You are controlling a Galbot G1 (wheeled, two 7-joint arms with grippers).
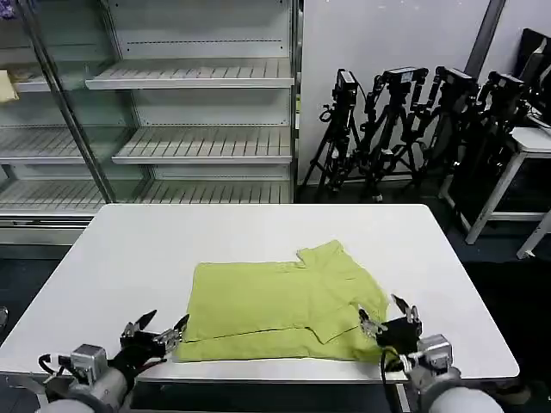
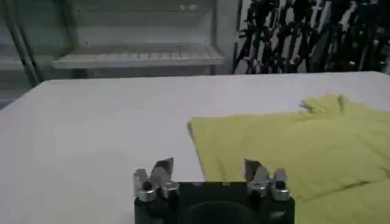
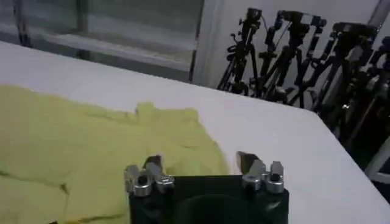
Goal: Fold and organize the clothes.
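Observation:
The clothes are one lime yellow-green T-shirt (image 1: 280, 305) lying partly folded on the white table (image 1: 155, 249), plain side up, with a sleeve sticking out toward the far right. My left gripper (image 1: 157, 329) is open at the shirt's near left corner, one finger over the cloth's edge (image 2: 256, 146) and one over bare table. My right gripper (image 1: 389, 317) is open at the near right corner, its fingers straddling the shirt's edge (image 3: 122, 152). Nothing is held between either pair of fingers.
Beyond the table stand glass-fronted white shelves (image 1: 189, 77). Several black camera tripods (image 1: 413, 120) crowd the back right, next to a white side table (image 1: 534, 142). Bare tabletop surrounds the shirt on the left, far side and right.

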